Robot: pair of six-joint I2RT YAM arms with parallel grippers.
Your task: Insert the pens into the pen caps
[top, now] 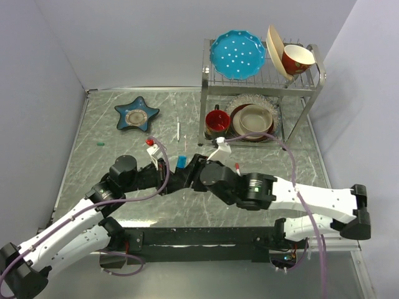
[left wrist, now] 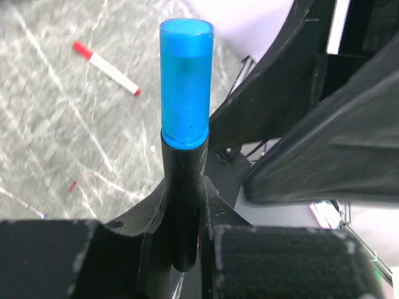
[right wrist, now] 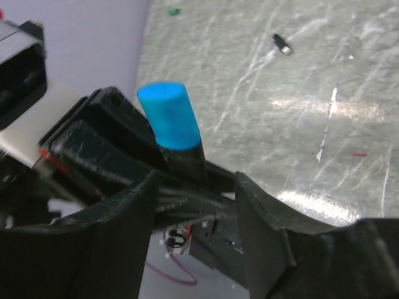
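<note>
Held in the air above the tabletop (top: pixel 93 118), between the two grippers, a black marker (left wrist: pixel 182 205) stands nearly upright with a bright blue cap (left wrist: pixel 185 81) seated on its upper end. The left fingers (left wrist: pixel 215 212) are clamped on the marker's barrel below the cap, one on each side and pressing against it. The right fingers (right wrist: pixel 265 230) stand apart, one on either side of the marker's lower part with a gap showing between them and the barrel, so they grip nothing. From above, the blue cap shows between the two wrists, which nearly meet.

A white pen with a red end (left wrist: pixel 106 67) lies flat on the tabletop beyond the marker, well apart from it. A small teal cap (top: pixel 100 143) lies alone toward the left edge. A small black cap (right wrist: pixel 282 45) lies on the tabletop too, well apart from both sets of fingers.

At the far left sits a dark blue star-shaped dish (top: pixel 136 114). At the far right a metal dish rack (top: pixel 318 84) holds a blue dotted plate (top: pixel 237 55) on its upper shelf, and a red cup (top: pixel 217 120) stands below.
</note>
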